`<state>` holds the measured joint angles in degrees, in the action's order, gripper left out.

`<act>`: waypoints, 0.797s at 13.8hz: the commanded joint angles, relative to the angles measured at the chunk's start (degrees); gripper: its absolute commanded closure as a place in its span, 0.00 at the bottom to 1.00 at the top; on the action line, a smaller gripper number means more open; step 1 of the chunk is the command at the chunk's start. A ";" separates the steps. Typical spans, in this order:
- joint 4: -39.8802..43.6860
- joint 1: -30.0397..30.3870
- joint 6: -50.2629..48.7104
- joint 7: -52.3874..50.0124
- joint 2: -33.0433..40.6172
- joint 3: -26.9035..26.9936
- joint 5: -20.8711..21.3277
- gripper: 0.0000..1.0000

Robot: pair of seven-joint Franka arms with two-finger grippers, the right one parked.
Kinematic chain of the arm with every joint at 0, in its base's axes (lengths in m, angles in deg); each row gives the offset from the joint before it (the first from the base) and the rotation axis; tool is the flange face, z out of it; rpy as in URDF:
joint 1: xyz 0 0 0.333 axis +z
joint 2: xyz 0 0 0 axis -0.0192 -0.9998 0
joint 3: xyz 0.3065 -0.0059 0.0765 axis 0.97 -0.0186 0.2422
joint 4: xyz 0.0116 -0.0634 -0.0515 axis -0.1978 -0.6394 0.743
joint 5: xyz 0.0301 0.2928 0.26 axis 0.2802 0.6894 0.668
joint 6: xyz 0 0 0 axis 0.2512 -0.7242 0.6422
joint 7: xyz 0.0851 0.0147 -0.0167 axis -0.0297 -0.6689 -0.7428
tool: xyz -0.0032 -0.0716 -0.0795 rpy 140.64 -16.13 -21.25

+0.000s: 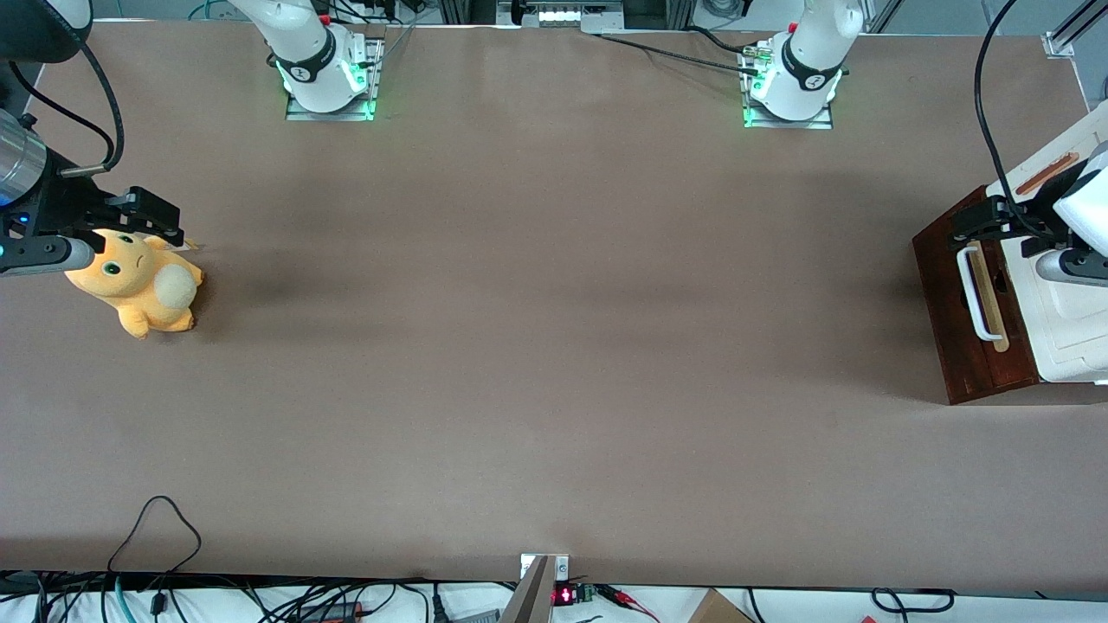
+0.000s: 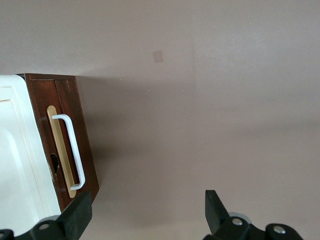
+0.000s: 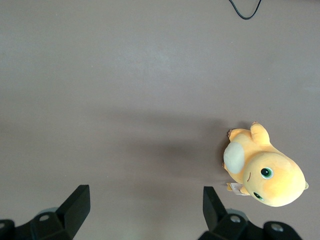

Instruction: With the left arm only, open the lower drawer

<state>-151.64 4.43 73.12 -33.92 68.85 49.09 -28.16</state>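
The left arm (image 1: pixel 1078 195) reaches over the lower drawer (image 1: pixel 969 311), and its claw (image 1: pixel 982 221), fingers (image 2: pixel 77 217) wide apart, hangs above the drawer.

Reddish-brown lower drawer (image 2: pixel 65 130) (white handle (image 2: pixel 72 150)), black gripper (image 2: pixel 145 217).

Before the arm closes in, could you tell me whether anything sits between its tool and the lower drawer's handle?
Nothing visible does. The tool, fingers open, hovers above the handle of the lower drawer, and the table in front of the drawer is bare.
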 commanded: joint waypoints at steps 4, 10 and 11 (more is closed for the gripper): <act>-3.55 0.19 0.68 -14.04 0.01 -9.11 19.15 0.00; -16.10 0.19 0.94 -30.36 -2.09 -18.08 43.59 0.00; -19.18 0.19 1.03 -35.63 -2.71 -19.32 48.07 0.00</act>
<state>-165.04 4.17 73.24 -61.63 66.50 32.50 12.55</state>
